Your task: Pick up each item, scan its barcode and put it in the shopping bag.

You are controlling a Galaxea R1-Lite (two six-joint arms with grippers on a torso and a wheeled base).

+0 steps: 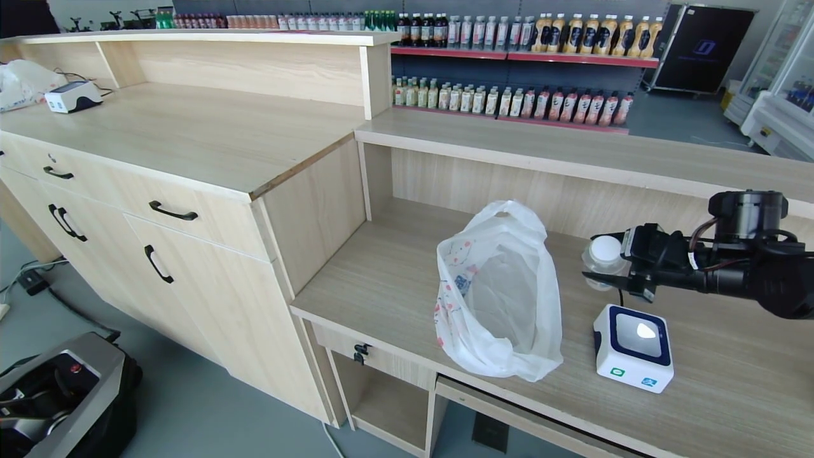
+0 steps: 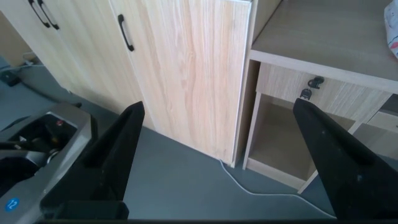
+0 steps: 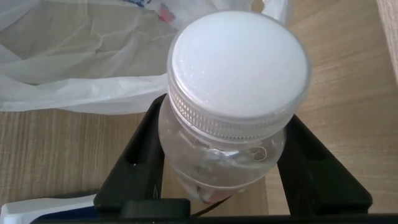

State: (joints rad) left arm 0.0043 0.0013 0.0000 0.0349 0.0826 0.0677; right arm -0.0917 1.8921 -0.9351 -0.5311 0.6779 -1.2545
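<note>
The right wrist view shows close up what the head view gives only small: the jar point(image 3: 227, 118), clear-walled with a ribbed white lid, is gripped between the two black fingers of the right gripper point(image 3: 225, 158). The shopping bag point(image 3: 74, 56) stands open just past it. The head view adds the layout. The right arm lies level, and the jar is upright just right of the bag. The scanner point(image 1: 633, 346) stands right of the bag, nearer the counter point(image 1: 381, 280) front. In the left wrist view the left gripper point(image 2: 219, 112) hangs with its jaws spread wide and holding nothing. It is over grey floor, lower than the bag, by a cabinet door point(image 2: 186, 68).
</note>
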